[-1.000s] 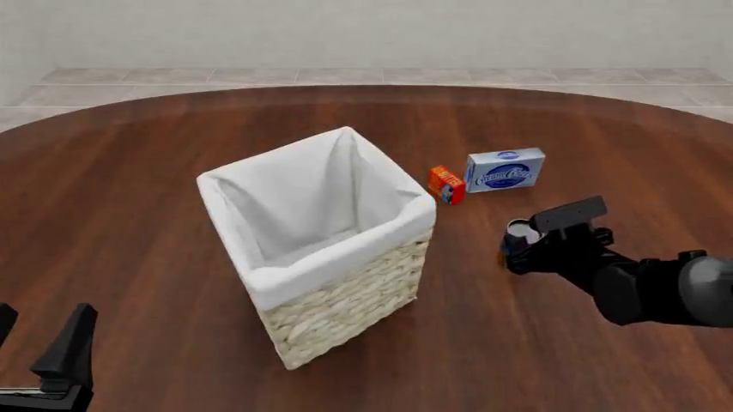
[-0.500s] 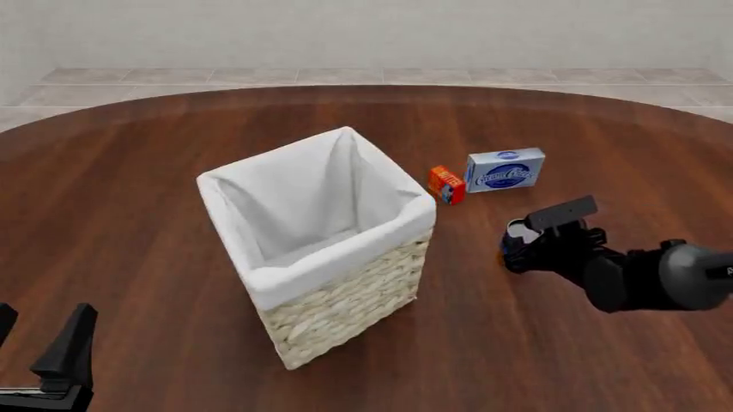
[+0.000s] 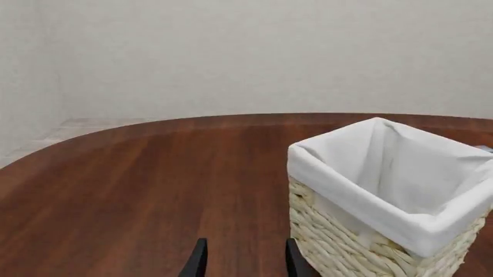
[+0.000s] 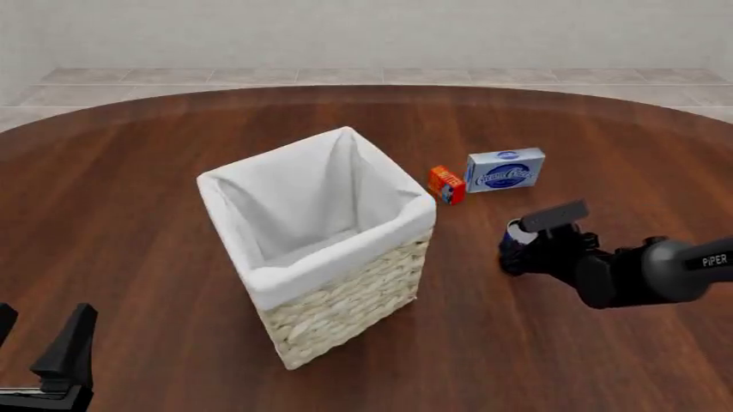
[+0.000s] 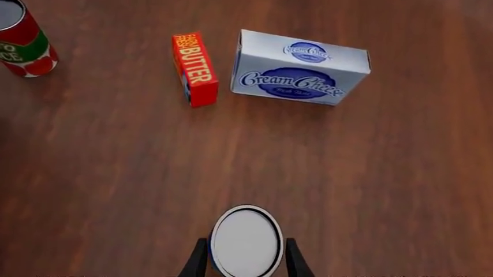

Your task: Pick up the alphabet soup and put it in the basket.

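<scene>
I have the right gripper [image 4: 517, 247] at right of centre in the front view, its fingers [image 5: 198, 259] either side of the alphabet soup [image 5: 246, 241]; I cannot tell whether they are pressing on it. The can stands on the table [image 4: 149, 154], right of the basket [image 4: 343, 300]. My left gripper [image 3: 245, 259] sits open at the lower left, holding nothing.

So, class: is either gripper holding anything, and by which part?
The right gripper straddles the alphabet soup by its sides near the top; firm closure cannot be told. The left gripper holds nothing.
</scene>
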`<state>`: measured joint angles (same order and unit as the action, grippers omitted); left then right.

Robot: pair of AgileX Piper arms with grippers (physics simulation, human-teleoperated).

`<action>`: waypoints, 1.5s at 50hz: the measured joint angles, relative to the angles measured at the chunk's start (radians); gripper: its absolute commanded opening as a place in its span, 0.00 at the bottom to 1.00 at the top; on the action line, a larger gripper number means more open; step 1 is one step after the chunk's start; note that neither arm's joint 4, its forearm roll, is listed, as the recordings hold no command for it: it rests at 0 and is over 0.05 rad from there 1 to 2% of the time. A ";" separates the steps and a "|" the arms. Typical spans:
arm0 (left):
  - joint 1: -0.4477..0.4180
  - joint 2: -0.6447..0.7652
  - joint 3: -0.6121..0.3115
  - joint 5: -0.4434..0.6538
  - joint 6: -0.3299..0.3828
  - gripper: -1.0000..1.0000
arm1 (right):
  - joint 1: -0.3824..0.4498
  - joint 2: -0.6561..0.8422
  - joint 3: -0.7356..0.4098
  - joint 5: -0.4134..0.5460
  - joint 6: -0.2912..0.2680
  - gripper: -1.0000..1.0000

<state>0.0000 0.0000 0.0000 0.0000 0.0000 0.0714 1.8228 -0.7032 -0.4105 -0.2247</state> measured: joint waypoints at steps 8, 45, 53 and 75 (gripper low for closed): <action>0.000 0.000 0.000 0.000 0.000 1.00 | 0.003 0.027 0.000 -0.007 0.005 1.00; 0.000 0.000 0.000 0.000 0.000 1.00 | 0.013 -0.020 0.031 -0.011 -0.022 0.00; 0.000 0.000 0.000 0.000 0.000 1.00 | 0.027 -0.092 0.044 0.016 -0.028 0.00; 0.000 0.000 0.000 0.000 0.000 1.00 | 0.089 -0.346 0.043 0.151 -0.031 0.00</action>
<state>0.0000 0.0000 0.0000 0.0000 0.0000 0.1604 1.4768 -0.6598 -0.2593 -0.2554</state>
